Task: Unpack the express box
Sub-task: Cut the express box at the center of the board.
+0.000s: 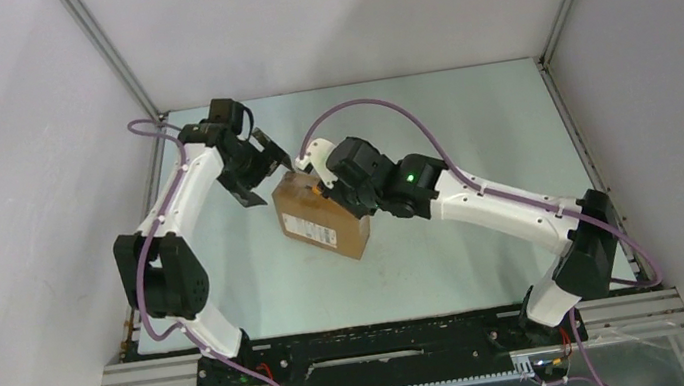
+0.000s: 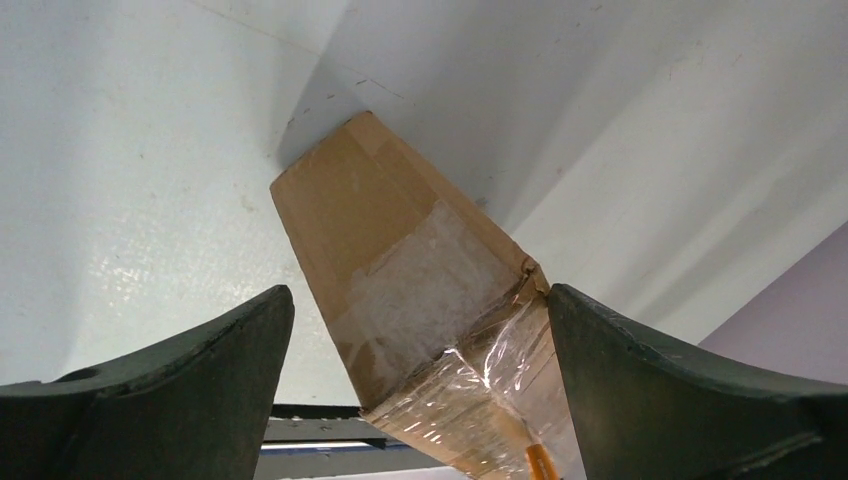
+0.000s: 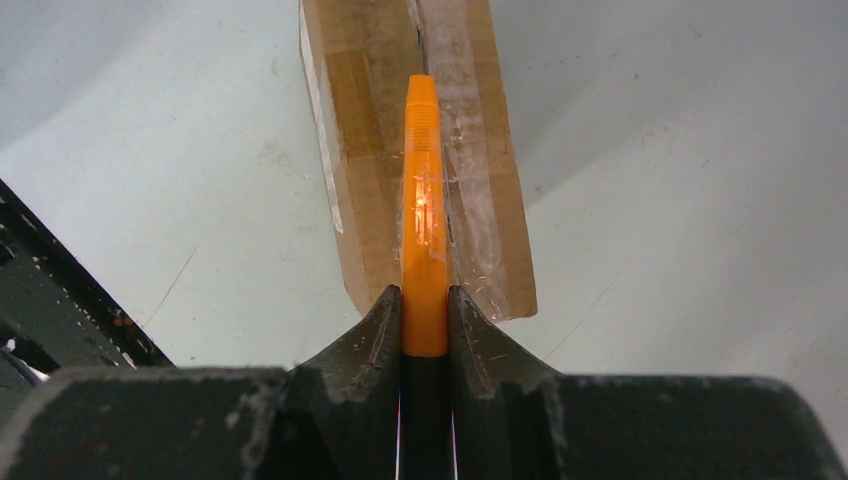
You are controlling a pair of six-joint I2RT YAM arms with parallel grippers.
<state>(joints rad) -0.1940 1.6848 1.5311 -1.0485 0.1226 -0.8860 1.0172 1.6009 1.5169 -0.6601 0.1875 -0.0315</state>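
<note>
Your left pincer (image 2: 420,290) stood wide open, its two dark fingers (image 2: 200,390) spread to either side of one taped end of the express box (image 1: 321,216). That end reached in between them, close to one finger, though whether it touched I could not tell. Your right pincer (image 3: 425,295) was closed tight on the utility knife (image 3: 423,200). The orange body was clamped between its fingers, and the knife pointed straight out ahead of them. Just beyond and below that pincer lay the box's narrow upper face. The knife ran lengthwise over it, along the clear tape (image 3: 475,170) that covers the seam. Whether the tip actually met the tape could not be made out. The box itself sat on the counter (image 1: 471,134) between your two pincers, the left one at one end and the right one over the other. It appeared to rest on a narrow side. Its white shipping label (image 1: 308,226) was on the broad face turned away from both pincers, towards the arm bases. The tape at the end nearest the left pincer looked wrinkled and glossy.
</note>
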